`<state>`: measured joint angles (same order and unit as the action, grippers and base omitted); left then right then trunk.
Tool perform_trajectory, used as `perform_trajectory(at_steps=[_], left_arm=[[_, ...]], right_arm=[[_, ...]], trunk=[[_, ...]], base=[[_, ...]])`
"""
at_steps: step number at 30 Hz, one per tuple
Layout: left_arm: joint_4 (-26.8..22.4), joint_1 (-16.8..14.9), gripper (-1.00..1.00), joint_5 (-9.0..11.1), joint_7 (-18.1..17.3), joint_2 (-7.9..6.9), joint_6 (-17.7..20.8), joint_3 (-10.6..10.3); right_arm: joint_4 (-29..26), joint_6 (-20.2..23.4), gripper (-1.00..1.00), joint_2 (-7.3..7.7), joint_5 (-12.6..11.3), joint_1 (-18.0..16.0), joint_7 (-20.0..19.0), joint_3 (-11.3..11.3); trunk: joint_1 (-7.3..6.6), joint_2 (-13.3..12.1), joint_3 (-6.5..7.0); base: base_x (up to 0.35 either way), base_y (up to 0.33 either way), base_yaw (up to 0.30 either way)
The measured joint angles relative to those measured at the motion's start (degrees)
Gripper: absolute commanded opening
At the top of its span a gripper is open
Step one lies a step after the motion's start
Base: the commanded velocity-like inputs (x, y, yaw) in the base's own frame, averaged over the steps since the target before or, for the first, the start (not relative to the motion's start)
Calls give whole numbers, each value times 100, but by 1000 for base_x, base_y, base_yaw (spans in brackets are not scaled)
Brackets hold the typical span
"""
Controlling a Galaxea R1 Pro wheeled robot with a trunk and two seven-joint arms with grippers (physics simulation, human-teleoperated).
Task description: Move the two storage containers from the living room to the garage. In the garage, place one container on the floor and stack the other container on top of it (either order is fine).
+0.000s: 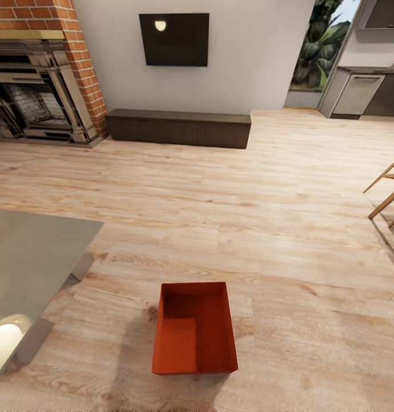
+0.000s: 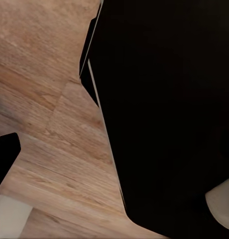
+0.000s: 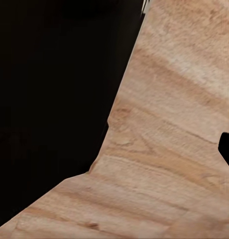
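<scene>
**Operator:** Straight ahead on the wood floor (image 1: 231, 194) sits one red box (image 1: 195, 329), open side up, nothing inside that I can make out, low in my head camera and a bit left of centre.

**Colleague:** Anything close to it?

**Operator:** Off to its left is a grey table (image 1: 31, 252), near but not touching. Farther back a long dark bench (image 1: 178, 127) runs along the pale wall under a black TV (image 1: 174, 39), and the brick fireplace (image 1: 45, 74) stands in the left corner. Some wooden chair legs (image 1: 386, 193) poke in at the right edge, well apart from the box.

**Colleague:** What are the claws doing?

**Operator:** I cannot tell for either one. On the left wrist camera a big black shape (image 2: 169, 114) covers most of the frame (part of the robot, I'd say, but I can't be sure which part), with planks beside it. On the right wrist camera it's much the same: a black mass (image 3: 55, 99) against the planks. No fingers are clear, so whether they're open or holding anything is unknown.

**Colleague:** And the room?

**Operator:** It's the living room, with a kitchen counter (image 1: 368, 91) through the opening at far right.
</scene>
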<state>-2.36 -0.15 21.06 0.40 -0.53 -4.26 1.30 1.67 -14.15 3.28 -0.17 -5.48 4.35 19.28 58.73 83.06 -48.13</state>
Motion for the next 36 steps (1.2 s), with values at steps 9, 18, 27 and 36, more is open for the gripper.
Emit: perform_trajectory(at_steps=[9,18,27,36], left_arm=[[-1,-1,100,0,0,0,0,0],[-3,-1,100,0,0,0,0,0],[-2,-1,100,0,0,0,0,0],[-3,0,100,0,0,0,0,0]], right_arm=[[0,0,100,-1,0,0,0,0],[0,3,100,-1,0,0,0,0],[0,11,100,-9,-6,0,40,-2],[0,3,100,-7,12,0,12,3]], trunk=[[0,0,-83],[0,0,-165],[0,0,-182],[0,0,-182]], base=[[0,0,0],[0,0,0],[0,0,0],[0,0,0]])
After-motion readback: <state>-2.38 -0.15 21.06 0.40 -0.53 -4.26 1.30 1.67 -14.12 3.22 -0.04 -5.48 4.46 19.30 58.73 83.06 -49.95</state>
